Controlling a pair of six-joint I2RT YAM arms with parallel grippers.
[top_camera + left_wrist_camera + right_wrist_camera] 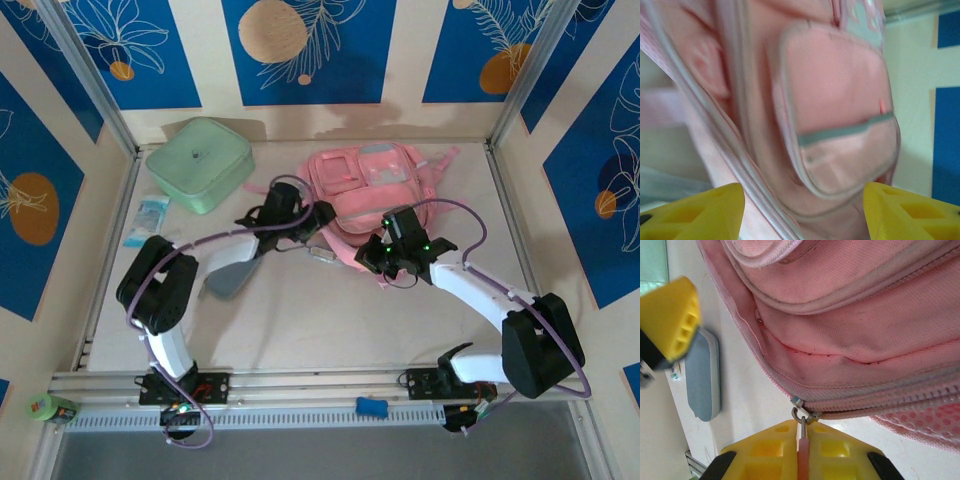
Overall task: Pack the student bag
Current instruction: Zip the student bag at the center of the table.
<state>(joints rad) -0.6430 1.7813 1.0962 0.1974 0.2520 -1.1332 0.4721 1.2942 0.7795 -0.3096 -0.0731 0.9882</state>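
I find the student bag (375,185) lying flat on the table (300,320), with the mint green case (198,163) to its left. The right gripper (802,450), at its near edge, is pinched tight on the zip pull (801,420). The left gripper (802,217), at its left side, stands wide and holds nothing.

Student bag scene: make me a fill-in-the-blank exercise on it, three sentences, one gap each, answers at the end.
1. The right gripper is shut on the zip pull of the ____ student bag.
2. The left gripper faces a pocket of the bag with its jaws ____.
3. The square case near the far left corner of the table is mint ____.

Missing words: pink; open; green.
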